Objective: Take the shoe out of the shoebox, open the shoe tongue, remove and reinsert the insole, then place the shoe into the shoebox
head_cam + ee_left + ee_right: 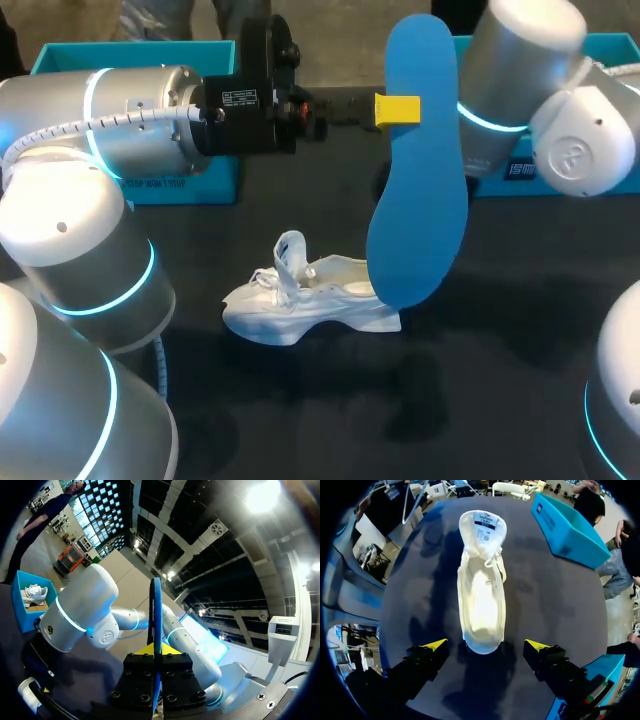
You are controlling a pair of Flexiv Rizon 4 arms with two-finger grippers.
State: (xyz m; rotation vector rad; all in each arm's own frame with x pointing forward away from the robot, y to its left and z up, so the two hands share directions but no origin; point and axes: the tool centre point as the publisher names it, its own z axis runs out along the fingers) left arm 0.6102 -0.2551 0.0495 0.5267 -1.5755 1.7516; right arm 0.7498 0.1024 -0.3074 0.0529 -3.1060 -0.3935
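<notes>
A white shoe (310, 297) stands upright on the dark table, its tongue pulled up and its mouth wide. My left gripper (400, 110) is shut on the blue insole (415, 180) and holds it upright in the air, its lower end high above the table. In the left wrist view the insole (156, 615) shows edge-on, rising from between the left gripper's (156, 651) shut yellow tips. My right gripper (486, 645) hangs open above the shoe (481, 592), one finger on each side of the heel and touching nothing. In the head view the insole hides it.
A teal shoebox (140, 60) stands at the table's back left and another (600, 50) at the back right, behind my right arm. The right wrist view shows one box (570, 527) beyond the shoe's toe end and another (600, 675) close beside the gripper.
</notes>
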